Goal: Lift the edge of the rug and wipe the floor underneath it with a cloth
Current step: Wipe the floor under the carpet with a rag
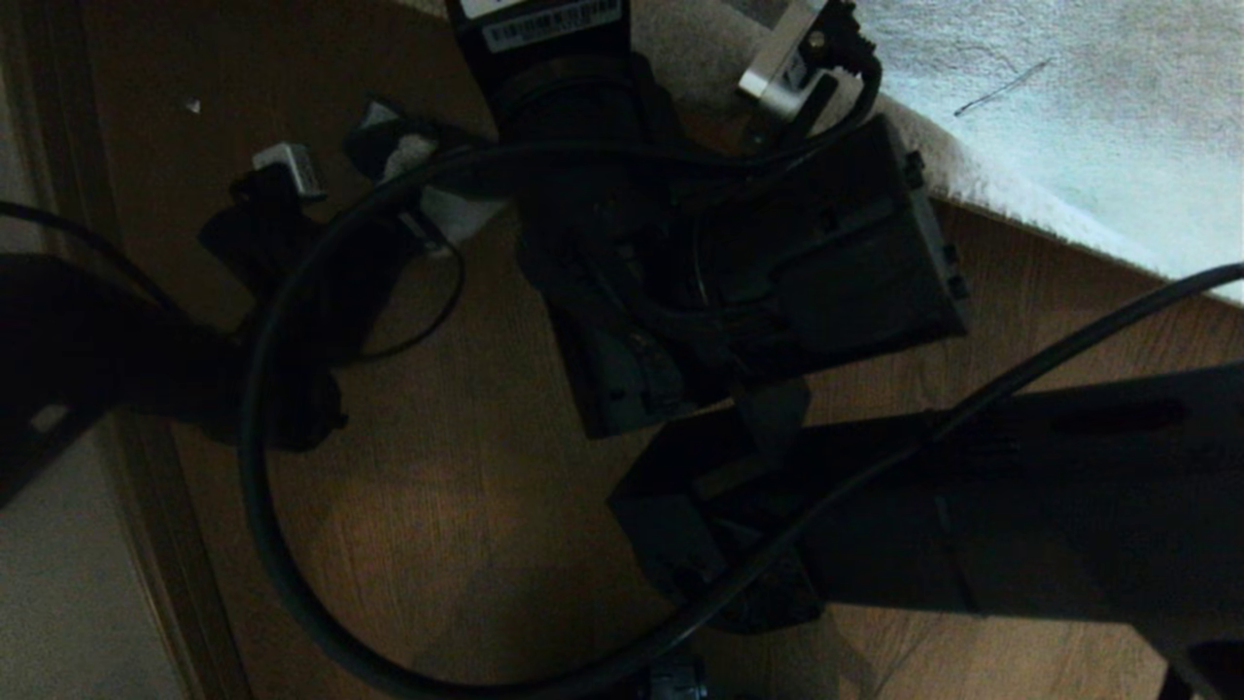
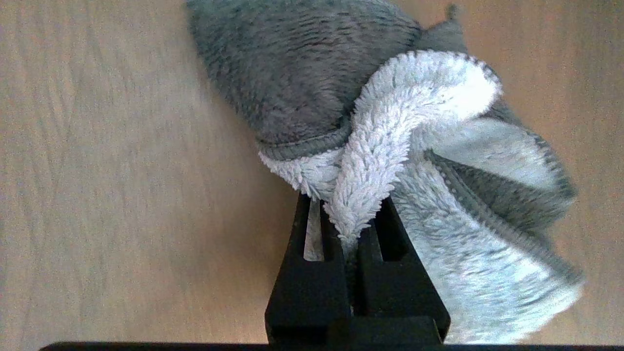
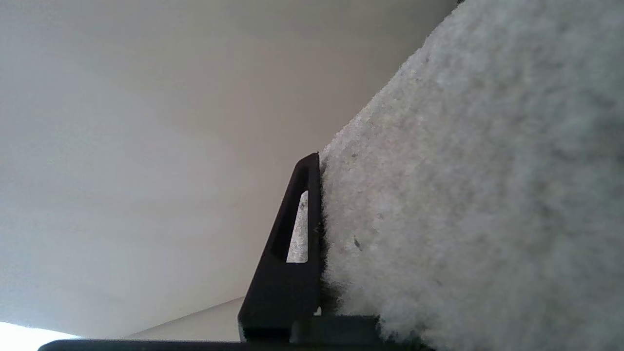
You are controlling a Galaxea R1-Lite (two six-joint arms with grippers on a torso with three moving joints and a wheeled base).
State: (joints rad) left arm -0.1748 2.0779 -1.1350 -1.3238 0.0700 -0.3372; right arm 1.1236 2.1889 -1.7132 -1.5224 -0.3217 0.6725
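My left gripper (image 2: 348, 207) is shut on the cloth (image 2: 390, 122), a fluffy white and grey-green rag bunched just above the brown wood floor (image 2: 122, 170). In the head view the cloth (image 1: 452, 209) shows as a white patch beside the dark left arm. My right gripper (image 3: 336, 168) is shut on the rug edge (image 3: 463, 195). One black finger (image 3: 297, 234) presses against the plush pile and the other is hidden behind it. The pale rug (image 1: 1069, 126) fills the head view's upper right, its border running diagonally over the floor (image 1: 466, 467).
Both dark arms and a looping black cable (image 1: 258, 486) cover much of the head view. A dark wooden strip (image 1: 146, 506) runs along the left, with a paler surface (image 1: 58, 603) beyond it. A plain light wall (image 3: 146, 146) lies behind the raised rug.
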